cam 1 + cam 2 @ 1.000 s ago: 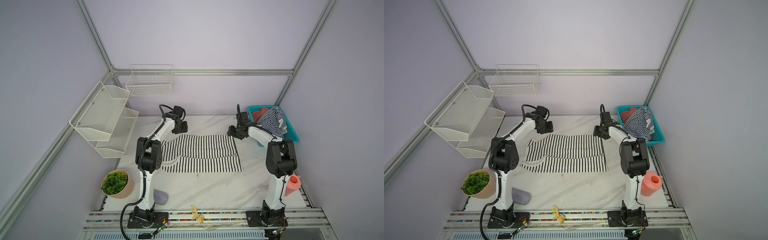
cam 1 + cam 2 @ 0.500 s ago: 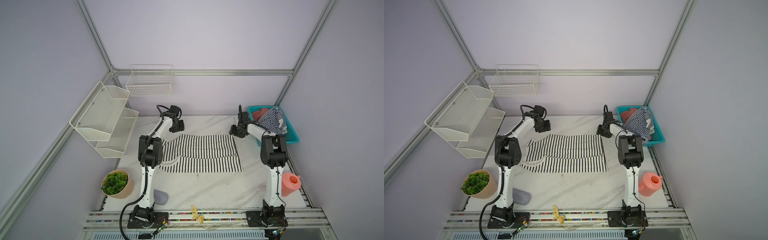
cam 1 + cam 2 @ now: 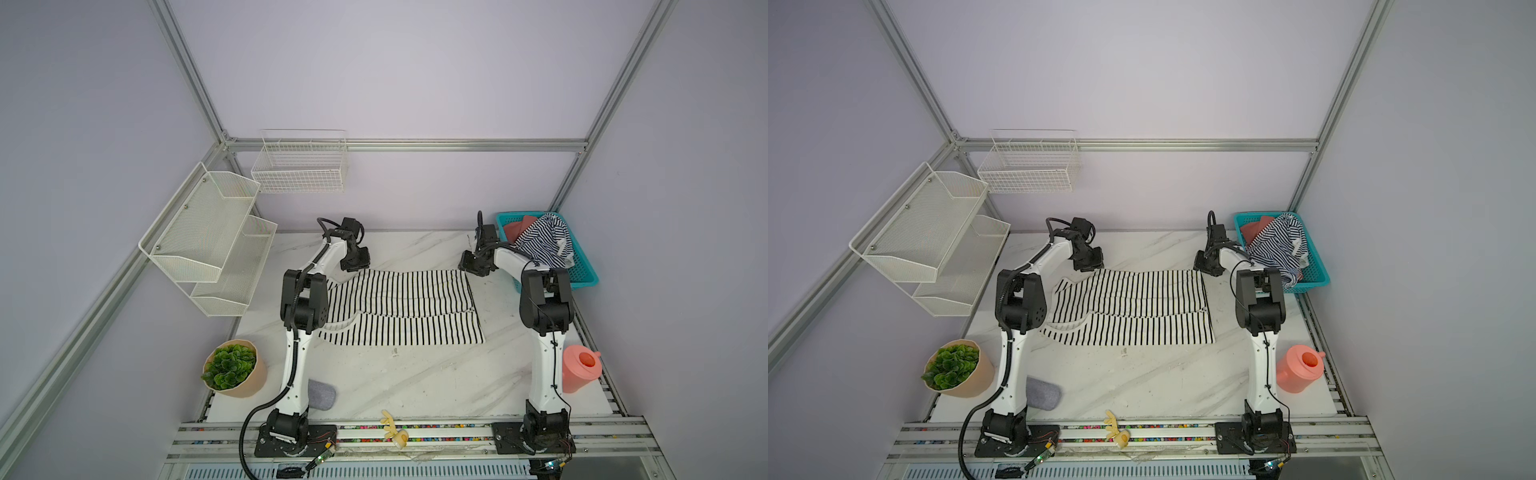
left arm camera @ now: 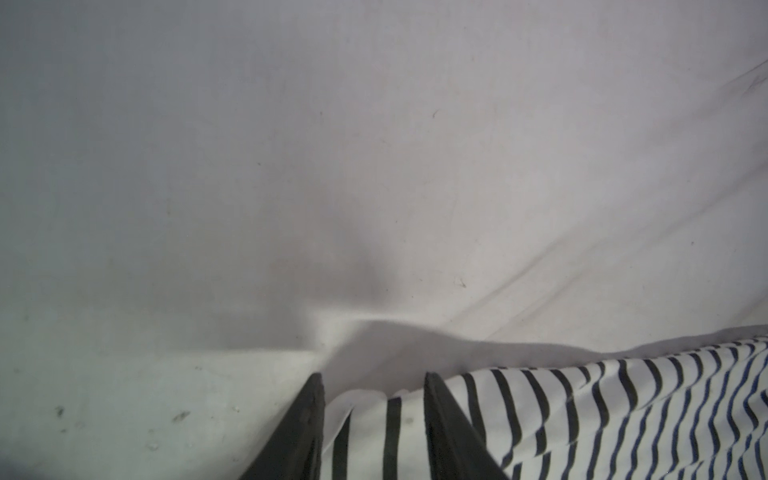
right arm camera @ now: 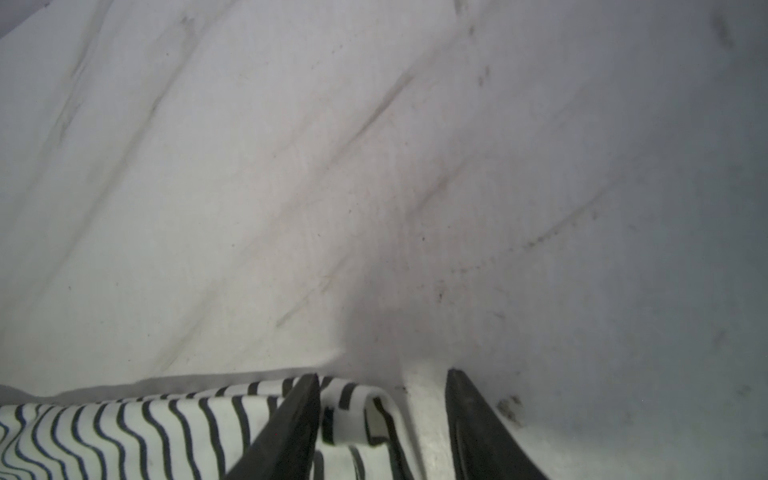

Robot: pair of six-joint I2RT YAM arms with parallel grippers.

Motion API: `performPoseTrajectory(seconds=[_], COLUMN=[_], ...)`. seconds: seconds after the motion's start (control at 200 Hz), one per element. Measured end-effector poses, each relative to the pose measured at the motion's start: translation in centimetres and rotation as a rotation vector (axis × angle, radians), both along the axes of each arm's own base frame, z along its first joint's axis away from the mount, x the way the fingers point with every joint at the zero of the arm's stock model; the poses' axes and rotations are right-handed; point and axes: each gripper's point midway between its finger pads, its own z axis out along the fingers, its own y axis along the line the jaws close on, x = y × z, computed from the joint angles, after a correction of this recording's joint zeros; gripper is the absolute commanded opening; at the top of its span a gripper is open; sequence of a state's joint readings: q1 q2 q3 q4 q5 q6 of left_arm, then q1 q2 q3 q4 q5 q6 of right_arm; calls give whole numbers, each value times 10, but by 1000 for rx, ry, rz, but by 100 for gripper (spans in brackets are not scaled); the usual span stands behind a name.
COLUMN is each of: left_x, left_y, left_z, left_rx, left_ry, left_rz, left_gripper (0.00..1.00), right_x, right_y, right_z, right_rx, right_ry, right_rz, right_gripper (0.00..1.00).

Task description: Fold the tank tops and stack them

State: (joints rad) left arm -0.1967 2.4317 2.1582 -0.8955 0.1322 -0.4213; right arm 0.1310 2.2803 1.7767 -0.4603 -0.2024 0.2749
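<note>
Tank top is lying mid-frame on table, my L gripper & R gripper at its upper corners; 2nd top is sitting in basket, right.

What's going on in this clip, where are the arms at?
Two robot arms are working on the white tank top with black stripes, which is spread flat on the table. The left hand and right hand are down at its far edge, one at each end. Their jaws are apart with a cloth corner between them, not yet pinched. The navy-striped tank top lies bunched in the teal basket at the back right.
</note>
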Motion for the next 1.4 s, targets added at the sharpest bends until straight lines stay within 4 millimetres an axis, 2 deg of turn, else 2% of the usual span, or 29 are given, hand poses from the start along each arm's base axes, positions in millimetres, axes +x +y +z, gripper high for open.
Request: performPoseTrajectory(seconds=[0.27, 0.62, 1.005, 1.18, 1.2, 1.25, 1.27, 1.345, 1.4], left_x=[-1, -2, -1, 0, 0, 1, 1, 1, 1], left_y=[-2, -3, 0, 2, 2, 2, 1, 1, 1], left_z=[0, 0, 0, 7, 9, 14, 17, 26, 31], left_rx=[-7, -10, 5, 11, 11, 11, 9, 8, 6], left_ry=[5, 4, 0, -14, -18, -28, -32, -48, -56], left_rz=[-11, -20, -12, -8, -9, -13, -13, -17, -16], left_gripper=[21, 0, 0, 0, 6, 31, 38, 52, 56], right_x=[1, -1, -3, -9, -10, -10, -10, -10, -9], right_y=[2, 7, 7, 7, 7, 7, 7, 7, 7], right_z=[-2, -2, -4, -1, -1, 2, 3, 6, 9], right_rx=[15, 40, 42, 43, 43, 43, 43, 44, 45], right_ry=[3, 10, 15, 18, 17, 14, 12, 6, 1], right_rz=[6, 21, 24, 26, 27, 28, 28, 28, 29], right_gripper=[29, 0, 0, 0, 0, 0, 0, 0, 0])
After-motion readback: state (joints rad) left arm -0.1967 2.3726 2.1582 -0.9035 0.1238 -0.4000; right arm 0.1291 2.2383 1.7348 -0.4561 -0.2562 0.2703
